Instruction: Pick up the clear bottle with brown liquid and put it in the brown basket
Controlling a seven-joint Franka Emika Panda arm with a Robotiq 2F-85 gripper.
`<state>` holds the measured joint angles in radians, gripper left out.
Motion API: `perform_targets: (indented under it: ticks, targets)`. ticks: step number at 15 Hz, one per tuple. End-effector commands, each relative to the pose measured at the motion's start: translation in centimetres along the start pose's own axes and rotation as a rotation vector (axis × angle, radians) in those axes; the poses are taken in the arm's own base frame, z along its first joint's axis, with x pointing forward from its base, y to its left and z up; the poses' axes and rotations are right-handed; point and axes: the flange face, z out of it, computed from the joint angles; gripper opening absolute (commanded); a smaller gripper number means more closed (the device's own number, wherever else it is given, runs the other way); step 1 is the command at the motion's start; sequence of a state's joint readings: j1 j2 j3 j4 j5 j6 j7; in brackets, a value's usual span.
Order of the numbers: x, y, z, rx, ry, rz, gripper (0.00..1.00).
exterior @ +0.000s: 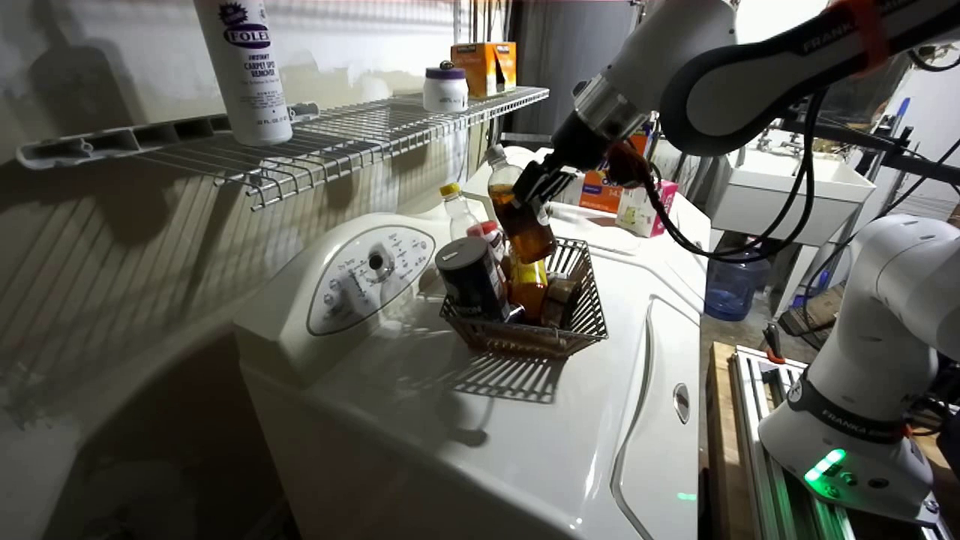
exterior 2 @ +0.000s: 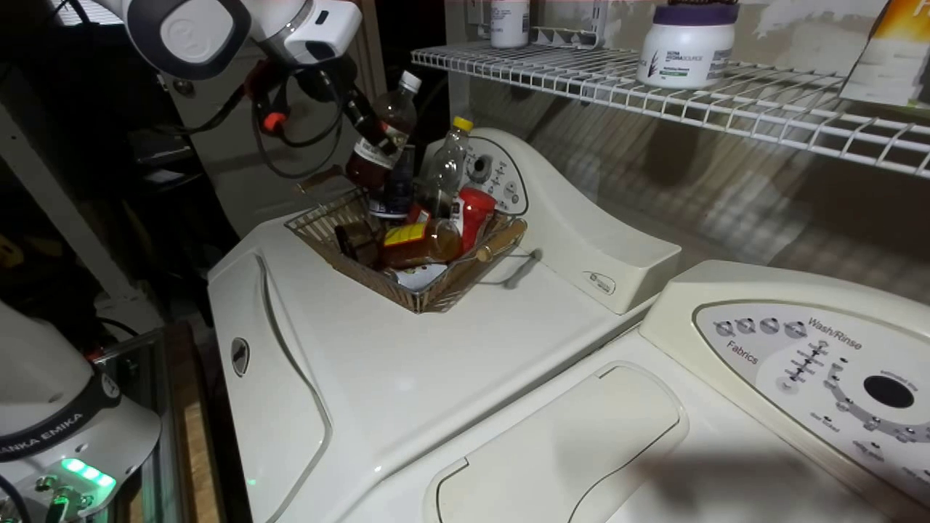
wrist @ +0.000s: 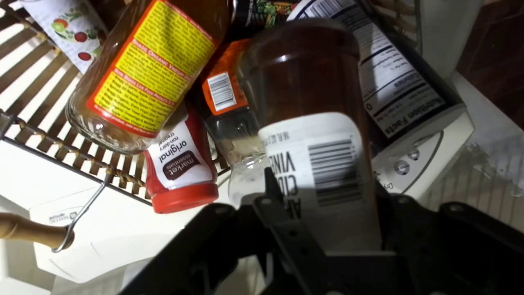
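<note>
Fingers (wrist: 282,230) clamped on the clear bottle with brown liquid (exterior: 523,231), which leans between them above the crowded brown basket (exterior: 510,340) below, we judge ourselves at the placing step, the next move calling for finding a gap, lowering, then releasing.

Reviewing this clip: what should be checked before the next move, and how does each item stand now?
Grip: ok; the black two-fingered tool clamps the slim clear plastic bottle of brown liquid.
Top closed: ok; its white cap is on.
Position: ok, apparently; bottle above the dark brown rectangular open-weave basket.
Upright: not ok; bottle tilted in both exterior views.
Room: cannot tell; yellow-labelled amber bottle and red-and-white container inside.
</note>
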<state>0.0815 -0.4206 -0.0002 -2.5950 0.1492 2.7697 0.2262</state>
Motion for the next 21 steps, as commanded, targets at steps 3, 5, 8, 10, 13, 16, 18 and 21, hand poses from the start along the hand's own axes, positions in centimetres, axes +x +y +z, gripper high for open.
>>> perform_targets:
  ticks: [3,5,8,10,13,16,18,21]
  targets:
    - [0.0,0.4,2.1,-0.012,-0.023,0.131,0.23]
    - [-0.4,0.4,3.1,-0.023,-0.045,0.153,0.23]
    - [-1.1,0.1,4.5,-0.039,-0.082,0.168,0.23]
    - [-1.5,0.1,5.4,-0.056,-0.101,0.176,0.23]
    - [-1.9,0.2,6.5,-0.078,-0.113,0.183,0.23]
    - [-2.3,0.2,7.3,-0.092,-0.126,0.191,0.23]
    - [-2.5,0.3,7.8,-0.099,-0.137,0.199,0.23]
    - [-2.5,0.5,8.1,-0.110,-0.143,0.212,0.73]
